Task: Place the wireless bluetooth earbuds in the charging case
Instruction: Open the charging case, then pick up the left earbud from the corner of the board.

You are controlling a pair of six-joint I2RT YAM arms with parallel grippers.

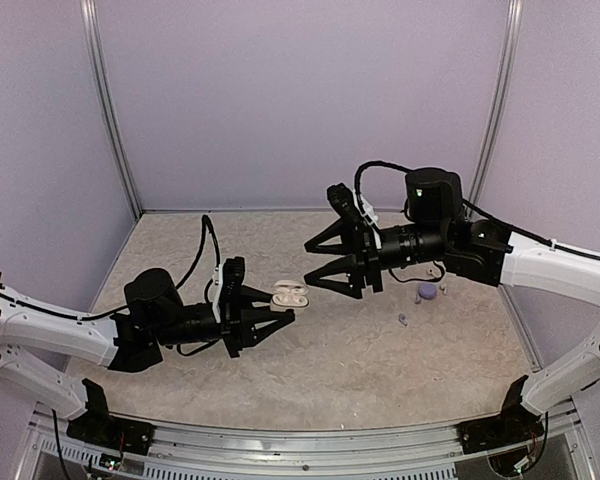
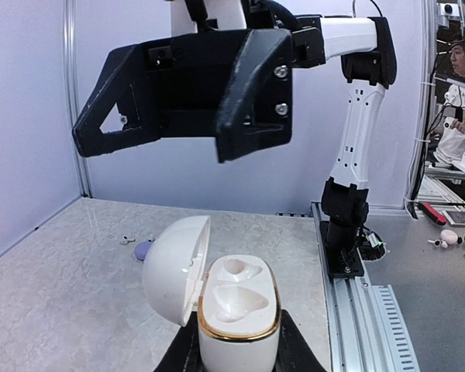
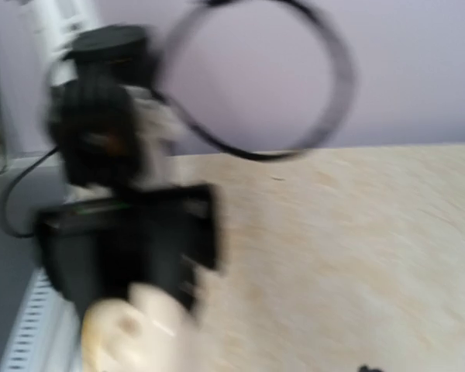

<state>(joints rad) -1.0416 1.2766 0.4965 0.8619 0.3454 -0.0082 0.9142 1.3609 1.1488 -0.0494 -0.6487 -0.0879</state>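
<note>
The white charging case [image 1: 289,294] with a gold rim is open, its lid swung to the back and both sockets empty [image 2: 236,298]. My left gripper [image 1: 280,306] is shut on the case's base, which stands between its fingers [image 2: 293,353]. My right gripper [image 1: 310,265] is open and empty, raised above the table just right of the case; it fills the top of the left wrist view [image 2: 159,146]. One tiny pale earbud [image 1: 403,319] lies on the table to the right, and it also shows in the left wrist view [image 2: 125,240]. A second small pale piece [image 1: 442,289] lies beyond it.
A lilac pebble-like case [image 1: 427,292] lies between the two small pieces; it also shows in the left wrist view [image 2: 143,249]. Purple walls [image 1: 300,100] close the back and sides. The right wrist view is blurred and shows the left arm [image 3: 116,232] and the case [image 3: 132,333].
</note>
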